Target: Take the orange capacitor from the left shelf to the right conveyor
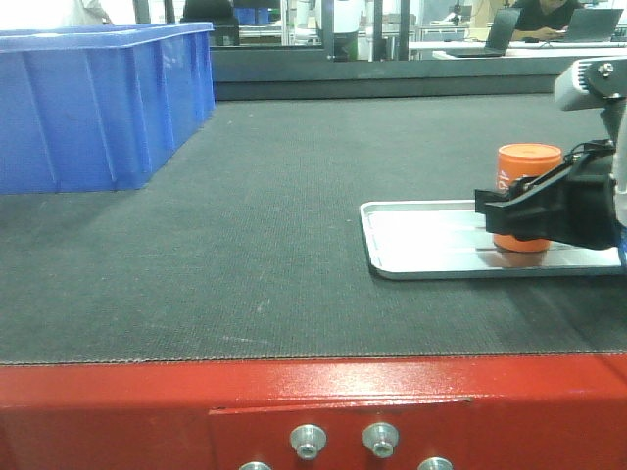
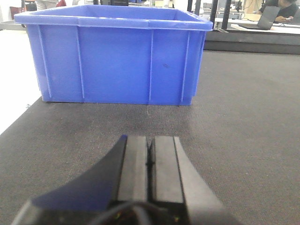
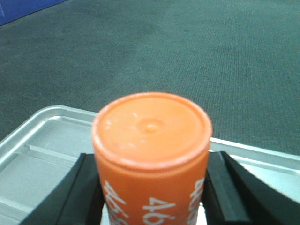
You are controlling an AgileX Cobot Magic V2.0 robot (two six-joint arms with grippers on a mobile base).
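Note:
The orange capacitor [image 1: 529, 162] stands upright with its base at the surface of a shallow silver tray [image 1: 421, 240] on the right conveyor's dark grey belt [image 1: 245, 255]. My right gripper [image 1: 506, 212] is shut on it, with a black finger pressed against each side. In the right wrist view the capacitor [image 3: 152, 136] fills the middle between the jaws of the right gripper [image 3: 152, 199], with white "46" print showing on its side. My left gripper [image 2: 150, 146] is shut and empty, low over the belt [image 2: 243, 117]. The left shelf is out of view.
A large blue plastic bin [image 1: 98, 98] stands on the belt at the back left, directly ahead of my left gripper in its wrist view [image 2: 117, 61]. The conveyor's red front frame [image 1: 294, 401] with silver bolts runs along the near edge. The tray's floor lies under the capacitor.

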